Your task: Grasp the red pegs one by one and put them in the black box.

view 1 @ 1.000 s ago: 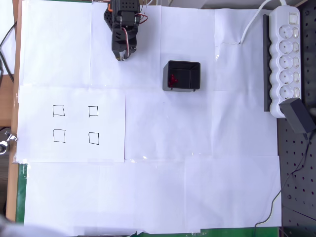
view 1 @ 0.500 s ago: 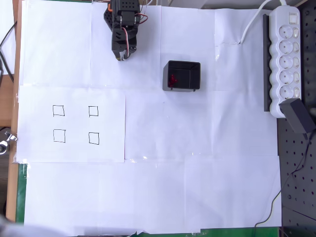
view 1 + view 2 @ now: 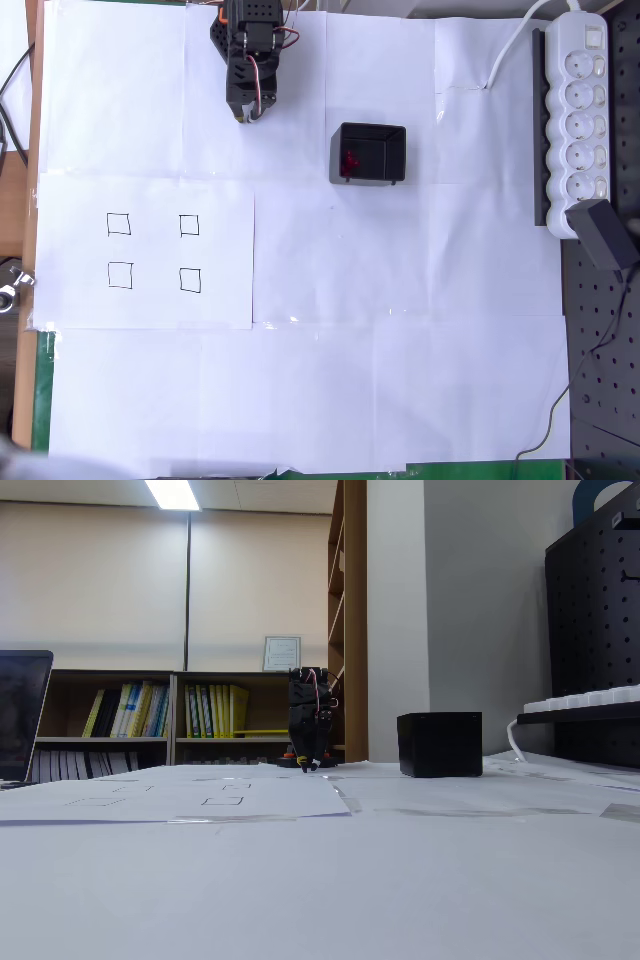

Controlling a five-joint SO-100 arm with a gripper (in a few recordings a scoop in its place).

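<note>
**Pegs in the box, claw off to the side**

In the overhead view the red pegs (image 3: 349, 161) sit clustered at the left inside the black box (image 3: 396, 152), upper centre. The claw (image 3: 246, 117) hangs closed and empty at upper left, well apart, above the paper-covered worktop (image 3: 400, 350).

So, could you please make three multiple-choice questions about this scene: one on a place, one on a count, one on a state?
1. Where do the red pegs lie in the overhead view?
A. on the drawn squares
B. inside the black box
C. beside the power strip

2. How many drawn squares are on the paper?
A. two
B. four
C. six

3. What is inside the drawn squares?
A. nothing
B. one peg each
C. the gripper

Answers:
1 B, red shows at the left of the box's inside.
2 B, two rows of two outlines.
3 A, only white paper lies inside the outlines; the gripper hangs at the top, apart from them.
</note>
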